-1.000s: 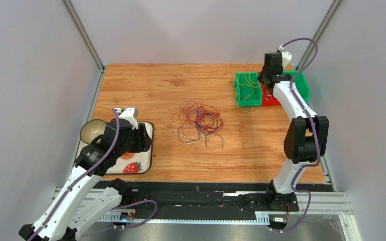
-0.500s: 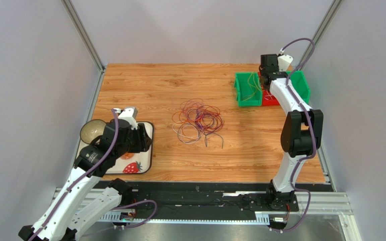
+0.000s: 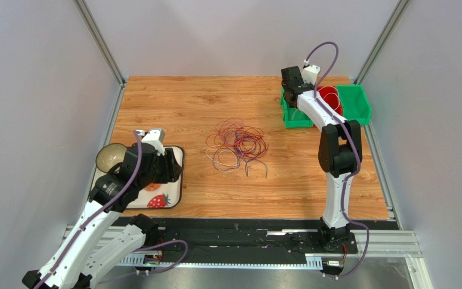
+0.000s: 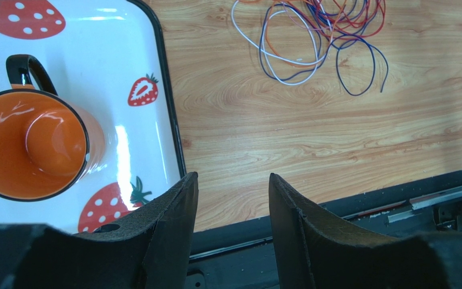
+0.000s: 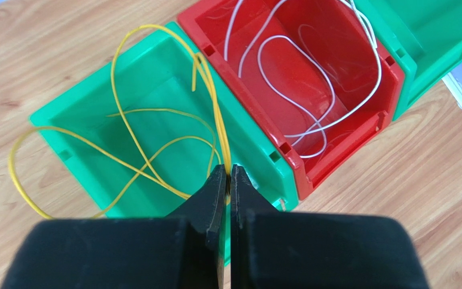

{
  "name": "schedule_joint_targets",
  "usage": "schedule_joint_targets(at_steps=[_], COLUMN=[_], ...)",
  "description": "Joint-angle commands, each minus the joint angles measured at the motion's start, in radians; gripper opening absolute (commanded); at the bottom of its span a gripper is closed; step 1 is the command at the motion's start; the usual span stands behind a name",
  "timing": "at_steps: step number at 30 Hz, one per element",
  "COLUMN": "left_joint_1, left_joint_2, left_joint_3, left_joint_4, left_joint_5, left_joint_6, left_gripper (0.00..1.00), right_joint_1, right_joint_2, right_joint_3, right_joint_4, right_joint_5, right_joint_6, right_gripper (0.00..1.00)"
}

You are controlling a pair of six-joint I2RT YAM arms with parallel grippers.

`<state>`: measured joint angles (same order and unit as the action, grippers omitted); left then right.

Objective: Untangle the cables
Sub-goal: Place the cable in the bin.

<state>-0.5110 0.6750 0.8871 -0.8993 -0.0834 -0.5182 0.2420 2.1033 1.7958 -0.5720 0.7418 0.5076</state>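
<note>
A wood-grain finish with a soft sheen can be seen on the table. The tray and mug are glazed glossy, reflections and all. The green bin and red bin are moulded in smooth, slightly shiny plastic. The cables are coated in smooth plastic. The left gripper fingers are finished matt black, kinda grainy.

The tabletop shows a light brown wood-grain pattern. The cables are red, purple, orange, white and dark blue. The tray is white with a black rim and a red strawberry print. The mug is orange with a black rim and handle. The green bin carries a yellow cable; the red bin carries a white cable. The left gripper and right gripper are black.
</note>
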Motion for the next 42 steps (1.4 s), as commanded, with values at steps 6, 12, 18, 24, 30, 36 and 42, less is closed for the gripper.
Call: schedule_joint_targets(at_steps=[6,12,18,24,30,36,42], left_joint_1=[-0.003,-0.003,-0.003,-0.003,-0.003,-0.003,-0.003], left_joint_2=[-0.006,-0.006,-0.005,-0.005,-0.011,-0.011,0.001], left_joint_3=[-0.007,-0.007,-0.007,-0.007,-0.007,-0.008,-0.007], left_joint_4=[0.022,0.022,0.023,0.022,0.022,0.023,0.023], left_joint_5=[0.008,0.008,0.008,0.008,0.008,0.007,0.013], left_joint_6=[0.009,0.009,0.009,0.009,0.009,0.007,0.009], left_gripper=[0.56,0.56,0.56,0.56,0.55,0.56,0.56], right_joint_1=[-0.012,-0.010,-0.010,-0.010,-0.010,-0.012,-0.010], right_joint_2=[0.060,0.067,0.046,0.018,-0.023,-0.124,-0.271], right_joint_3=[0.063,0.045,0.046,0.066,0.089,0.093,0.015], right_joint_4=[-0.035,-0.049,-0.054,-0.069,-0.112,-0.140,-0.164], right_joint_5=[0.085,0.065,0.012,-0.080,-0.110,-0.131,-0.151], right_joint_6=[0.003,-0.001,-0.023,-0.053,-0.063,-0.072,-0.069], right_gripper=[0.00,0.00,0.00,0.03,0.31,0.43,0.48])
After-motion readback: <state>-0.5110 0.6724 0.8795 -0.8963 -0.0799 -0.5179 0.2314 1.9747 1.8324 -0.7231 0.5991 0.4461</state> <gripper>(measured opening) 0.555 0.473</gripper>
